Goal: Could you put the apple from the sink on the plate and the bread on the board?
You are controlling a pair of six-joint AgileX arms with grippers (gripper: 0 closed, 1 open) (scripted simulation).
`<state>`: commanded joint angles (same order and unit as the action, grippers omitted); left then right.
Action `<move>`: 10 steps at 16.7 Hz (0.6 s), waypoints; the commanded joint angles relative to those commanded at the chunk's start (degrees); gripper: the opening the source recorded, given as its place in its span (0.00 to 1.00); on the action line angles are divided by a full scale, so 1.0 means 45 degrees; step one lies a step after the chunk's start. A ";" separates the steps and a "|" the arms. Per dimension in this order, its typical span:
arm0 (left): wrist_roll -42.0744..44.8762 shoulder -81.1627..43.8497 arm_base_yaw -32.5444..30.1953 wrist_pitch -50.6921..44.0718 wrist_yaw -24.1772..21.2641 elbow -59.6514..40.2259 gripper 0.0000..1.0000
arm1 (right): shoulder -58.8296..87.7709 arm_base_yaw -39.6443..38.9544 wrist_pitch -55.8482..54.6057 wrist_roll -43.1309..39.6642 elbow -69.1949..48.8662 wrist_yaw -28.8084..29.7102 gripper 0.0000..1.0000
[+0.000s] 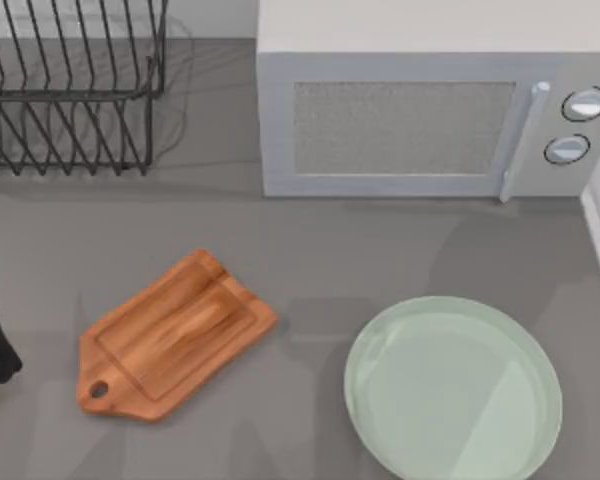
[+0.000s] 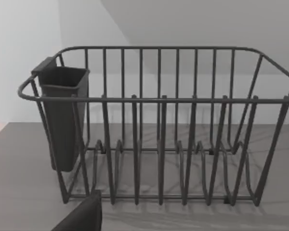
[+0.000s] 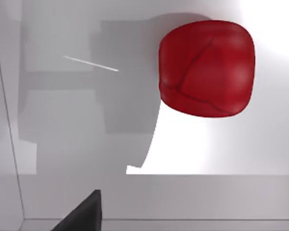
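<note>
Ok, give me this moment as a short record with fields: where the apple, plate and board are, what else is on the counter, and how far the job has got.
apple: lying on a pale white surface, seen in the right wrist view, not held
plate: bare, at the counter's near right
board: bare, left of the plate, apart from it
other items: microwave at the back, dish rack back left
progress: nothing placed yet

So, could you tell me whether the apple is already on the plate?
No, the plate is bare in the top view, while the right wrist view shows the apple lying on a white surface.
</note>
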<state>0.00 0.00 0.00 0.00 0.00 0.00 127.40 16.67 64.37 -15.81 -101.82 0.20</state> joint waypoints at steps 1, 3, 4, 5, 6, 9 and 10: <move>0.0000 0.0000 0.0000 0.0000 0.0000 0.0000 1.00 | 0.0034 0.0001 -0.0037 0.0000 0.0020 0.0000 1.00; 0.0000 0.0000 0.0000 0.0000 0.0000 0.0000 1.00 | 0.0359 0.0006 -0.0506 0.0005 0.0280 0.0004 1.00; 0.0000 0.0000 0.0000 0.0000 0.0000 0.0000 1.00 | 0.0612 0.0010 -0.0940 0.0008 0.0478 0.0007 1.00; 0.0000 0.0000 0.0000 0.0000 0.0000 0.0000 1.00 | 0.0919 0.0016 -0.1506 0.0011 0.0702 0.0010 1.00; 0.0000 0.0000 0.0000 0.0000 0.0000 0.0000 1.00 | 0.1270 0.0022 -0.2209 0.0016 0.0960 0.0013 1.00; 0.0000 0.0000 0.0000 0.0000 0.0000 0.0000 1.00 | 0.2359 0.0040 -0.4447 0.0030 0.1793 0.0025 1.00; 0.0000 0.0000 0.0000 0.0000 0.0000 0.0000 1.00 | 0.2692 0.0044 -0.4972 0.0035 0.2054 0.0028 1.00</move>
<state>0.00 0.00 0.00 0.00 0.00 0.00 139.51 16.87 42.00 -15.66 -92.58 0.33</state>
